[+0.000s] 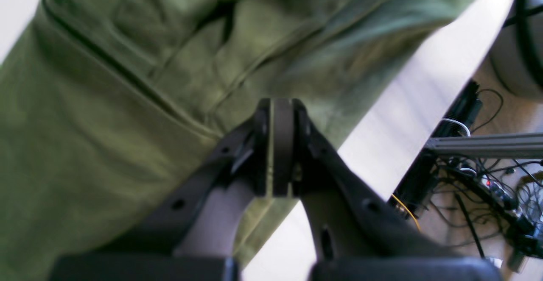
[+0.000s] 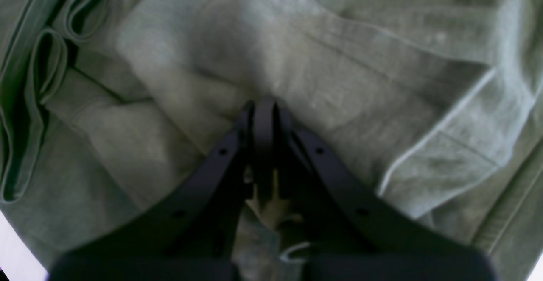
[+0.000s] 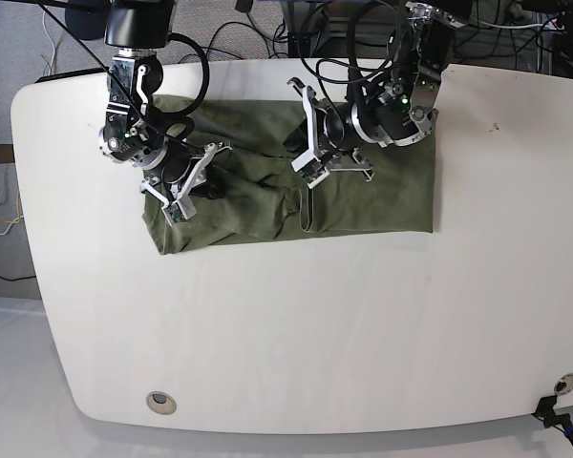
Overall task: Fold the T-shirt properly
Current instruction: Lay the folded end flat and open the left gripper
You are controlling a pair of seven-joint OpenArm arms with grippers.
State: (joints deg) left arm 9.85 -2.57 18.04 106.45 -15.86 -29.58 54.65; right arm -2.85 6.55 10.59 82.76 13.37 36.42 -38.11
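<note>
Across the tabletop the T-shirt is lying crosswise, and I'm above it with both jaws closed.

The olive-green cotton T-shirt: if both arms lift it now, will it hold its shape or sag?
The olive-green cotton T-shirt will probably sag: it already lies in soft bunched folds. It looks light, so the shut left gripper and right gripper should carry it easily. Pushed across the smooth white table, it would likely wrinkle rather than slide flat.

Both claws, left and right, closed, the left one raised.
</note>
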